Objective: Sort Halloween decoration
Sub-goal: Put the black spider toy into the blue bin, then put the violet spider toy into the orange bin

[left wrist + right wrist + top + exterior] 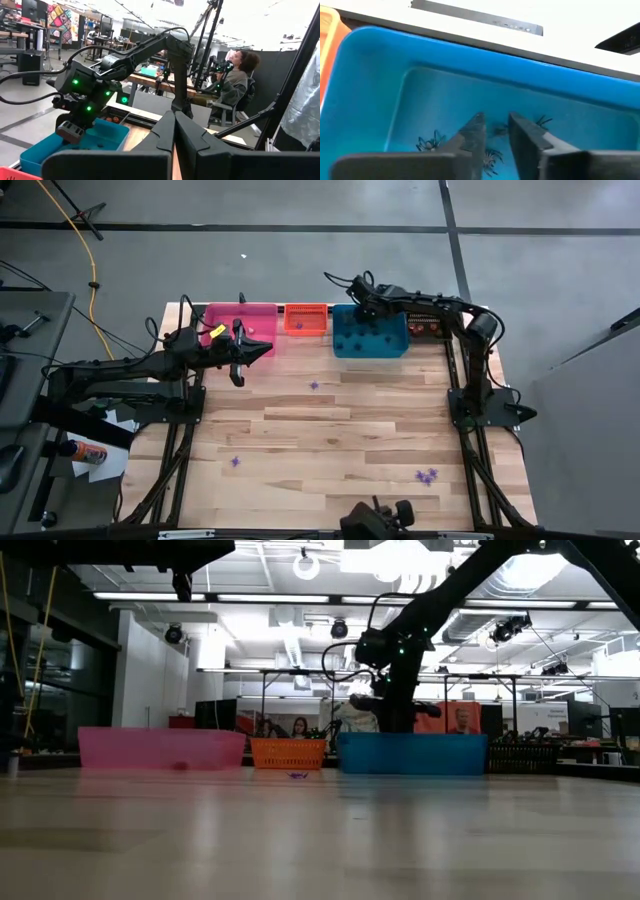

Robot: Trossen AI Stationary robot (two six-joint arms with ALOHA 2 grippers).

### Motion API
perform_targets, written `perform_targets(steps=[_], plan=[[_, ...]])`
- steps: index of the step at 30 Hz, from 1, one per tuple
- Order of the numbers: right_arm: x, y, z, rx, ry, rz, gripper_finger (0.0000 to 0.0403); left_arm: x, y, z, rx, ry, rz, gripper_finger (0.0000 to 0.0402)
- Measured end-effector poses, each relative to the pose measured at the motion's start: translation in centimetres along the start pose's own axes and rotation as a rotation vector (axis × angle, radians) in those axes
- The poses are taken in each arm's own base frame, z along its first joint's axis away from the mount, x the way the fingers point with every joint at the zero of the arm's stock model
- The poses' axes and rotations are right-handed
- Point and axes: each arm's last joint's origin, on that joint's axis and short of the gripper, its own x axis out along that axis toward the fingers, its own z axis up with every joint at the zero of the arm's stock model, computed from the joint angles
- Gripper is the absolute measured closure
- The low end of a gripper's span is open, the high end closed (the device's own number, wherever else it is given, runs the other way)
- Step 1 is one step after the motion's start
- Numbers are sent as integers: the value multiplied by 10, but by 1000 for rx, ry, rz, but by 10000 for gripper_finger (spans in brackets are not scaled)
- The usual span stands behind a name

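Note:
My right gripper (496,122) hangs over the blue bin (370,332), pointing steeply down, its fingers a little apart with a black spider trinket between them. Black spider trinkets (431,142) lie on the blue bin's floor (445,100), one (500,131) right below the fingertips. Purple trinkets lie on the wooden table at mid-table (313,385), near left (235,462) and near right (428,476). My left gripper (268,350) is shut and empty, held level above the near edge of the pink bin (240,320).
An orange basket (307,318) stands between the pink and blue bins along the far edge, and a black bin (425,327) stands right of the blue one. A small trinket (252,330) lies in the pink bin. People sit in the room beyond the table.

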Motion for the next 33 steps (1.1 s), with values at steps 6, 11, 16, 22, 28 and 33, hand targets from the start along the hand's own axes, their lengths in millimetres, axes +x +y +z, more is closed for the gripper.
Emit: perform_targets(steps=[6, 11, 16, 22, 28, 33], plan=[[-1, 2, -1, -55, 34, 53, 243, 0, 0, 0, 0, 0, 0, 401], [-44, 13, -3, -275, -20, 157, 202, 0, 0, 0, 0, 1, 0, 401], [-102, 24, -28, -511, -143, 267, 198, 0, 0, -1, 0, 6, 1, 401], [-136, 2, -97, -431, -272, 593, 199, 0, 1, -3, -2, 28, 6, 401], [-155, -5, -157, -286, -396, 1018, 199, 0, 1, -3, -2, 27, 6, 401], [-168, 5, -175, -383, -532, 1076, 199, 0, 1, -4, -3, 39, 8, 401]])
